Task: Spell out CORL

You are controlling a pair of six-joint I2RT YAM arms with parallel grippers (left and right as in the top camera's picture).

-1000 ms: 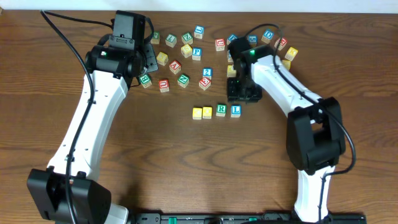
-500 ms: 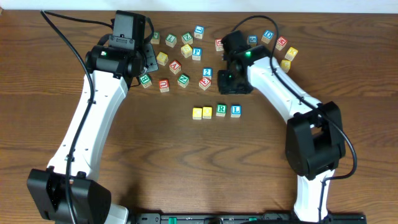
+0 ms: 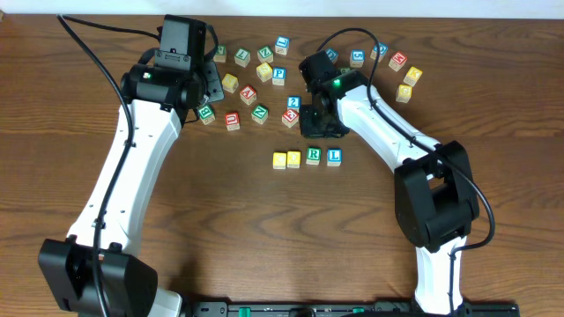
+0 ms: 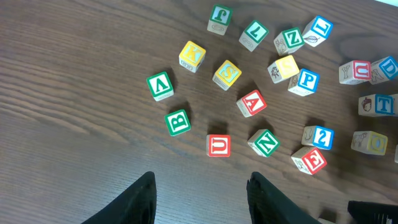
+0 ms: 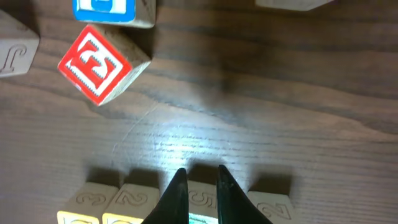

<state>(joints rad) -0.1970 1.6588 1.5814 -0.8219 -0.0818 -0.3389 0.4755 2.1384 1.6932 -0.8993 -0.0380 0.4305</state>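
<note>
We log the CORL row point(image 3: 307, 158) on the counter point(image 3: 264, 229): two yellow-faced cubes point(image 3: 280, 160), then R point(image 3: 314, 157) and L point(image 3: 334, 157), side by side. Just beside it the right gripper point(image 5: 200, 174) hangs pinched together, empty. The left gripper point(image 4: 200, 179) stands apart above loose cubes point(image 4: 217, 145).

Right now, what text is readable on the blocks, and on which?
"R", green: white row block.
"L", blue: row's right-end block.
"P": blue-lettered block.
"K": yellow block.
"B": green block.
"U": red block.
"E": tilted red block.
Yellow row blocks: letters too faint to read.
</note>
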